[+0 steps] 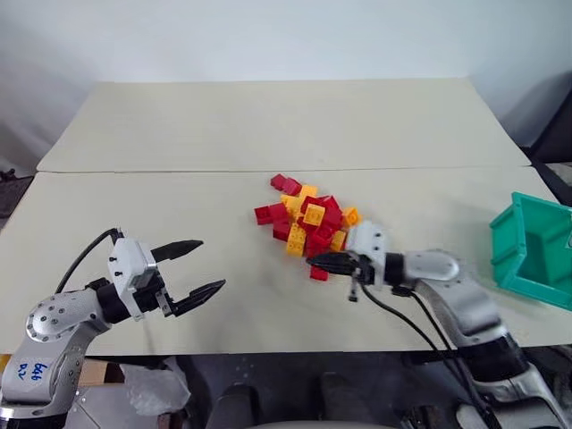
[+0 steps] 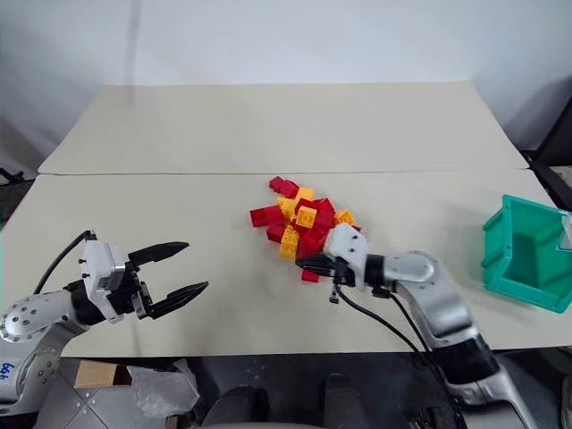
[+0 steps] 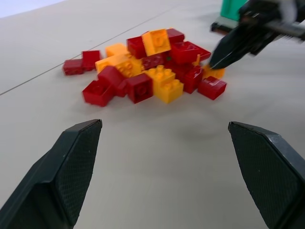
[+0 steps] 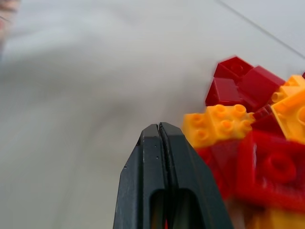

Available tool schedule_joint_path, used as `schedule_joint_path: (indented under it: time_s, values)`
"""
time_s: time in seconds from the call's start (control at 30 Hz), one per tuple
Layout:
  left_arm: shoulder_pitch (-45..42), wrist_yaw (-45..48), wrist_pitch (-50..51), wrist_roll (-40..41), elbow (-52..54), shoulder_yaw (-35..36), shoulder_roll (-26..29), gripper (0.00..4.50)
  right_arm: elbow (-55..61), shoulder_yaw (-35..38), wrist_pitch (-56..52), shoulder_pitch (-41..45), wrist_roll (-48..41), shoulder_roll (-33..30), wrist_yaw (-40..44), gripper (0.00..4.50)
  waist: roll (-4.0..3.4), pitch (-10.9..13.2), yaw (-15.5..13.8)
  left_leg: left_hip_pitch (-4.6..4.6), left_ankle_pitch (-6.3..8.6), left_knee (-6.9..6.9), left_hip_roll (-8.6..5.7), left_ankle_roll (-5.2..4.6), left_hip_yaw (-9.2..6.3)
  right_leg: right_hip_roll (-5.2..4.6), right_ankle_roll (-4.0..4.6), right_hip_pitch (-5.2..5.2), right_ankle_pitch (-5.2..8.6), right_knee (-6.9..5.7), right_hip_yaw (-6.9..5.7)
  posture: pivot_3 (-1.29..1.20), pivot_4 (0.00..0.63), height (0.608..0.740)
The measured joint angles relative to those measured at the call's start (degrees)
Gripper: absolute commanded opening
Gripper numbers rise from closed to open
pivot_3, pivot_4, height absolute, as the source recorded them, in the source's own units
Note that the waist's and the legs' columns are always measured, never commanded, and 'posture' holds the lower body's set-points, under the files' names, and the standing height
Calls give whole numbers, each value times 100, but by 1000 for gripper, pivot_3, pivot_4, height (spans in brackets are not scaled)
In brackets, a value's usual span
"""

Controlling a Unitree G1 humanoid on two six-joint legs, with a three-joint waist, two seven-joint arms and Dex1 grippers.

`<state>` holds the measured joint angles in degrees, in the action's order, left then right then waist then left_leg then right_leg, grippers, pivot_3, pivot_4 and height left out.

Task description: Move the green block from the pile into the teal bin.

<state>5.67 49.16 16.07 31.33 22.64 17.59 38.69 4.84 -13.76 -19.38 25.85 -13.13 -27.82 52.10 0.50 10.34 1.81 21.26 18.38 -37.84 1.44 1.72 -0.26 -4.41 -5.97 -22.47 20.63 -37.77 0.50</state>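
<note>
The pile [image 1: 308,222] of red and yellow-orange bricks lies in the middle of the table. Of the green block, a dark-green speck [image 3: 168,58] shows between red bricks in the left wrist view; the rest is buried. My right gripper [image 1: 311,260] is shut with nothing between its fingers, its tip at the pile's near edge beside a lone red brick [image 1: 319,273]. My left gripper [image 1: 212,264] hangs open over bare table well left of the pile, pointing toward it. The teal bin [image 1: 527,255] stands at the table's right edge, open side up.
The table [image 1: 268,134] is made of two beige boards with a seam running across just behind the pile. A black cable [image 1: 393,313] trails from my right wrist over the near edge. Bare surface lies between the pile and the bin.
</note>
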Motion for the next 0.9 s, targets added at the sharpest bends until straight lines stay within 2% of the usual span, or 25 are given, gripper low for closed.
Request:
schedule_joint_path:
  time_s: [0.17,0.37,0.53,0.73,0.9]
  values:
    - [112,-199,37,19,179,55,-86,4500,-578,-129,-44,576,371,658,-621,37,0,0,-22,5,-6,0,-3,16,-3,-5,0,-1,0,3,-5,0,150,740]
    - [148,-304,59,26,199,42,-155,4500,-1626,-29,451,1120,725,690,-993,37,0,0,-3,3,-4,-1,-4,10,6,-4,0,-1,0,4,-5,0,150,740]
    - [-53,-332,105,26,172,28,-155,4500,-2937,495,979,1610,881,556,-1403,37,0,0,-10,4,-6,-3,-4,13,8,-3,-1,-1,0,2,-5,0,150,740]
    - [-200,-327,147,26,134,-35,-155,4500,-3217,869,1197,1553,780,397,-1226,37,0,0,23,4,-5,1,2,15,16,0,-1,-4,0,3,-3,0,150,740]
    - [-263,-317,145,24,107,-80,-156,4500,-2878,1067,1172,1194,441,153,-676,37,0,0,15,4,-3,1,2,13,16,0,-1,-4,0,3,-2,0,150,740]
